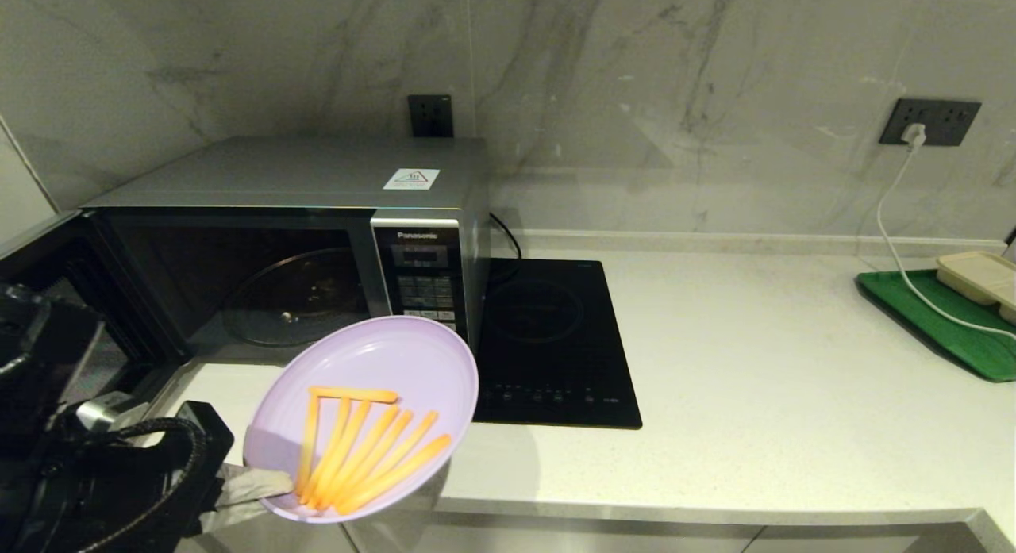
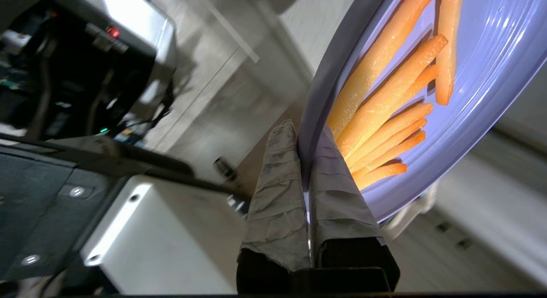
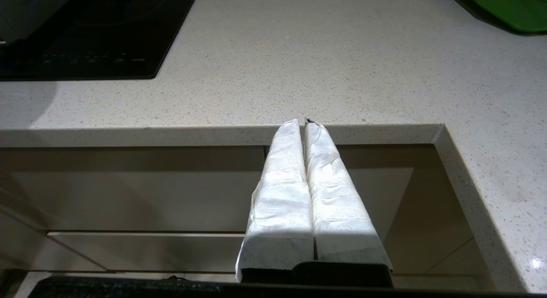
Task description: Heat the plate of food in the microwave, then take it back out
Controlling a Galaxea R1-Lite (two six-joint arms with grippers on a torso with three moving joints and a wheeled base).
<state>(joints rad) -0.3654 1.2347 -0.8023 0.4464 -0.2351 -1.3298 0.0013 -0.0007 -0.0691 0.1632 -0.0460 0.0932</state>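
In the head view and the left wrist view: left gripper [image 2: 308,135] clamped on the rim of the plate of food [image 2: 470,97], held tilted in air before the open microwave [image 1: 317,220]. Only in the right wrist view: right gripper [image 3: 304,123] closed, empty, parked higher than the counter edge [image 3: 213,133].

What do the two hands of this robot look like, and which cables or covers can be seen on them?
Both hands have two long, flat fingers wrapped in wrinkled whitish-grey fabric on a black base. The left hand sits on a black arm with a looped black corrugated cable beside it. The right hand shows the same covers, brighter white, with no cable visible.
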